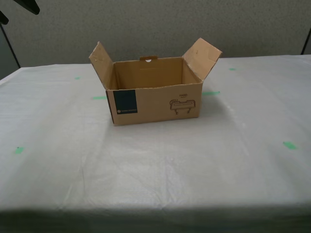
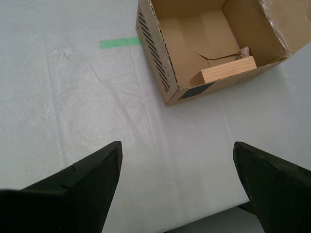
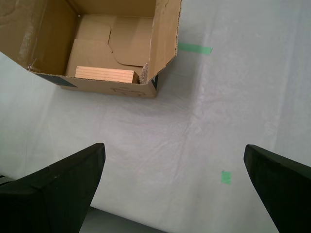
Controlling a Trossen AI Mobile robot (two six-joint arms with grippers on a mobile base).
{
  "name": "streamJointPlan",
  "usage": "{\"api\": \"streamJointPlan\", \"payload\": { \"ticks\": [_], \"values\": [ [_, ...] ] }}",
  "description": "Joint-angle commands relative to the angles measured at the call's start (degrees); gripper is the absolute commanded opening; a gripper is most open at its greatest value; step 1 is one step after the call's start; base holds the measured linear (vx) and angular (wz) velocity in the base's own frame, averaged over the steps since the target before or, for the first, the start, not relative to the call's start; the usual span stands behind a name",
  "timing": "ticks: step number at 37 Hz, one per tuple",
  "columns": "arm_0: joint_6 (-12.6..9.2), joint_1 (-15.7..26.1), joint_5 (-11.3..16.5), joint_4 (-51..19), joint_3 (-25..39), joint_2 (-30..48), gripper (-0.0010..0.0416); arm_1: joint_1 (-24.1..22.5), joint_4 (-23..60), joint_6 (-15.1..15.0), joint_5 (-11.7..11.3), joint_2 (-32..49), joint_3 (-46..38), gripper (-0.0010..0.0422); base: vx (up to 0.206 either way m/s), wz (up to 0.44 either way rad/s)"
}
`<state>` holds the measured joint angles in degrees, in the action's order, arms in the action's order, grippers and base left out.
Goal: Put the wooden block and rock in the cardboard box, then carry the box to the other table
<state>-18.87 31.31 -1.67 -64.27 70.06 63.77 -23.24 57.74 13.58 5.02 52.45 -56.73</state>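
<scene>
No legible text: tiny blurred print on the cardboard box [image 1: 155, 102] front

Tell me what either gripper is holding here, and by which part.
Nothing is held. My first gripper and my second gripper are both open above the wrinkled white table cover, apart from the brown corrugated cardboard box; the pale wooden block lies inside.

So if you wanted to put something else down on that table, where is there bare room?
Nearly everywhere: the wrinkled white table cover lies bare all around the brown cardboard box. Only the box's floor is crowded, near the front wall, by the pale wooden block and grey-beige rock.
</scene>
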Motion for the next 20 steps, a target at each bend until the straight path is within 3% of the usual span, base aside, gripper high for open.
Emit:
{"api": "streamJointPlan", "payload": {
  "ticks": [1,20],
  "values": [
    [-0.2,0.0,-0.3,0.0,0.0,0.0,0.0399,0.0,0.0,-0.1,-0.1,0.0,0.0,0.0309,0.0,0.0],
    [-0.2,0.0,-0.3,0.0,0.0,0.0,0.0399,0.0,0.0,-0.1,-0.1,0.0,0.0,0.0309,0.0,0.0]
  ]
}}
